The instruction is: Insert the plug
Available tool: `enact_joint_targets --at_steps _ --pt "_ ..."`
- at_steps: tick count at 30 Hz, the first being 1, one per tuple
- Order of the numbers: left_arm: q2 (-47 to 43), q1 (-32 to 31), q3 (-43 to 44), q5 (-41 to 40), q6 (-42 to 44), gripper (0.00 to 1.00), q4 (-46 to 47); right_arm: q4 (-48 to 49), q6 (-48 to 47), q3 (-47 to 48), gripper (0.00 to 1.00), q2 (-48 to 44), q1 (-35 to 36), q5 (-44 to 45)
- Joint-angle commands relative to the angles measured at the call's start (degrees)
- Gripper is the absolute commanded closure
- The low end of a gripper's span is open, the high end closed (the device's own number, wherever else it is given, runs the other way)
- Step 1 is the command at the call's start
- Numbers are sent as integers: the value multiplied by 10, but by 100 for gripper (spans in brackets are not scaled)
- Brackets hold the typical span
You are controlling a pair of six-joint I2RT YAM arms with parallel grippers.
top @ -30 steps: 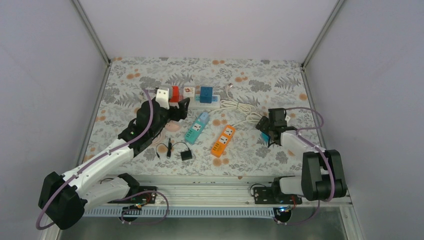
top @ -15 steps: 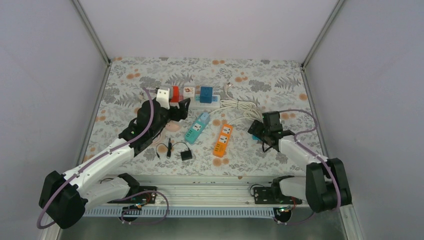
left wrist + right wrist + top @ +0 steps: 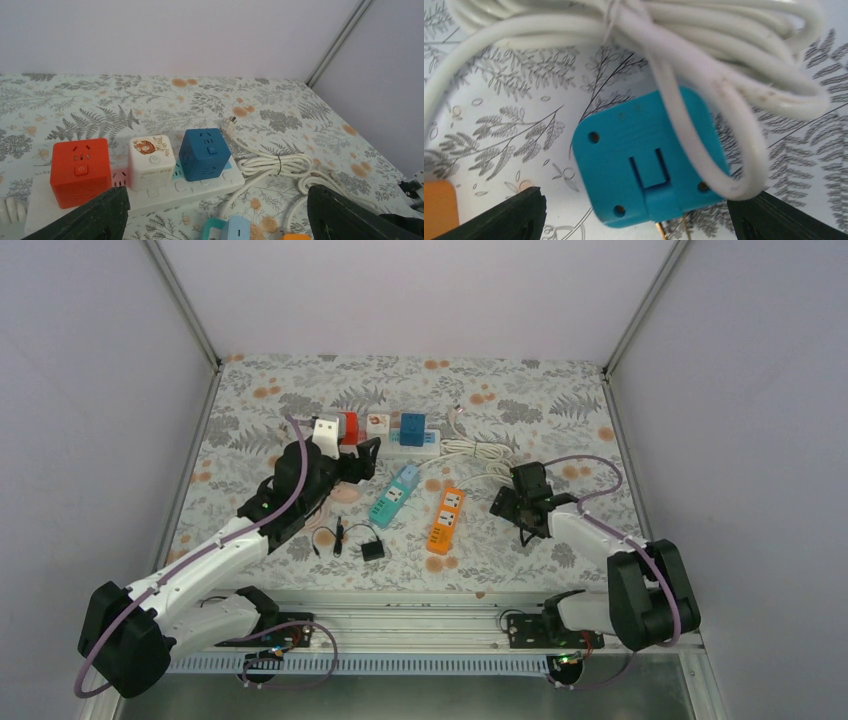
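We found the blue plug [image 3: 649, 165] lying flat on the floral counter [image 3: 560, 400], to the right of the orange power strip [image 3: 445, 519]. Its brass prongs pointed toward the lower edge of the right wrist view. A loop of the white cable [image 3: 704, 65] lay draped across the plug's right side. The right end effector [image 3: 639, 200] hung directly over the plug, released, with one finger on either side of it and neither finger touching it as far as we could see

The left end effector [image 3: 355, 465] was likewise released and held nothing. It sat on the near side of the white power strip [image 3: 200, 185], facing it. Three cubes stood in a row on that strip: a red cube [image 3: 80, 170], a white cube [image 3: 151, 160] and a blue cube [image 3: 204, 152]. A teal power strip [image 3: 393, 496] lay just left of the orange one, and a black adapter [image 3: 372, 550] with a thin lead lay nearer the arm bases
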Motion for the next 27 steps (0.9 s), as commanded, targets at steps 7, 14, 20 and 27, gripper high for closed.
enact_joint_targets --at_steps 7,14,20,27 --pt "-1 3 -6 6 -6 11 4 -26 3 35 10 51 31 74" --pt "0 4 -5 8 -6 11 5 -30 -13 63 16 100 48 96" --pt "-6 3 -8 22 -3 11 13 -6 -39 61 36 117 56 66" --pt "4 4 -4 37 -4 10 10 -1 -45 46 38 69 89 63"
